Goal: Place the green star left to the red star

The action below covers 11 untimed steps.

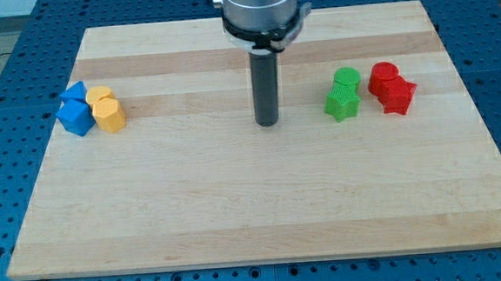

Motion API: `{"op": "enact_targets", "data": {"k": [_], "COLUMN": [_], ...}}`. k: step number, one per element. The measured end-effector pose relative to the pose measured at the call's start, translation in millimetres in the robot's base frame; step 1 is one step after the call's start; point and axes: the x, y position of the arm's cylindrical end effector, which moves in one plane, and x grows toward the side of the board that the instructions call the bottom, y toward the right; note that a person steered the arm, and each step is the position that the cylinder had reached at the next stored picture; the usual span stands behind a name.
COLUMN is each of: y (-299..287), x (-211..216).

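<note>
My tip (269, 123), holding nothing, stands left of the ribbed green star (342, 105).

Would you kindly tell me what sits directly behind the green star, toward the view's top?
A green cylinder sits right behind the green star, touching it. The star covers the cylinder's lower front, so its base is hidden. My tip stands apart, to the view's left.

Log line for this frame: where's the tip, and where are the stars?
my tip: mid-board, touching nothing | green star: right of tip, just left of red star | blue, yellow blocks: far left
</note>
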Motion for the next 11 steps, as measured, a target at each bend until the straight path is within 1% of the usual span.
{"op": "enact_targets", "data": {"k": [2,3,4,5,7,8,9,10,11], "y": [59,71,52,60,105,87,58,61,83], "x": [0,0,-6,-23,-23,-22,-3,7,7]}}
